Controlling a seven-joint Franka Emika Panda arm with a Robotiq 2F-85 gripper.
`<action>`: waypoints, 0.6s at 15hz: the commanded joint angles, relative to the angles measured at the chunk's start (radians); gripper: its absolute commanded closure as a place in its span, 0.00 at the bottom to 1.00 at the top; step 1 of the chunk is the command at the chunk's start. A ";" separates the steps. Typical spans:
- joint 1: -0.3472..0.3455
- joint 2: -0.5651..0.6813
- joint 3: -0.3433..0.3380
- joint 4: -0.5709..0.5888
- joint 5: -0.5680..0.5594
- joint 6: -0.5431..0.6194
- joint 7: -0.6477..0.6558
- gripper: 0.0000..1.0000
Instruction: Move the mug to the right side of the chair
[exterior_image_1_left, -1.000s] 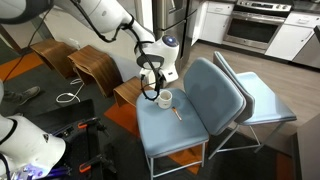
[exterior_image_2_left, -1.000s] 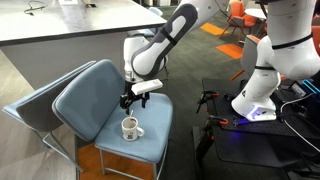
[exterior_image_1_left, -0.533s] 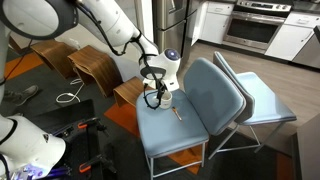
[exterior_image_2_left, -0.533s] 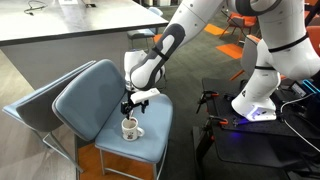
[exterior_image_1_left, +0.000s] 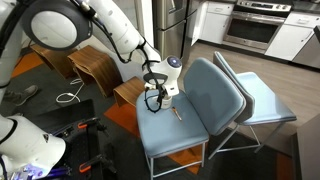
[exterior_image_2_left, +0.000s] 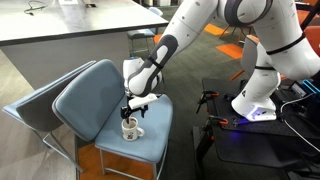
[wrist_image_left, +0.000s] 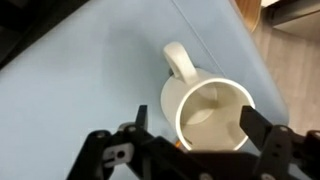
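Note:
A white mug (wrist_image_left: 205, 108) with its handle (wrist_image_left: 180, 60) stands upright on the seat of a light blue chair (exterior_image_1_left: 172, 137). It also shows in an exterior view (exterior_image_2_left: 131, 129); in the other one (exterior_image_1_left: 164, 98) the gripper mostly hides it. My gripper (wrist_image_left: 198, 122) is open, right over the mug, with one finger on each side of the rim. It shows in both exterior views (exterior_image_1_left: 155, 95) (exterior_image_2_left: 131, 113). I cannot tell whether the fingers touch the mug.
A thin stick (exterior_image_1_left: 178, 113) lies on the seat beside the mug. A second blue chair (exterior_image_1_left: 262, 100) stands behind this one. Wooden stools (exterior_image_1_left: 95, 65) are close by, a grey counter (exterior_image_2_left: 70, 35) and a white robot base (exterior_image_2_left: 262, 85) too.
The gripper has come down towards the mug and now brackets its rim. The mug has not moved.

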 joint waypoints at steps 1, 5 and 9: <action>-0.002 0.035 -0.007 0.052 0.020 -0.027 0.035 0.03; -0.018 0.066 -0.002 0.075 0.034 -0.033 0.040 0.09; -0.025 0.081 -0.002 0.076 0.039 -0.035 0.038 0.34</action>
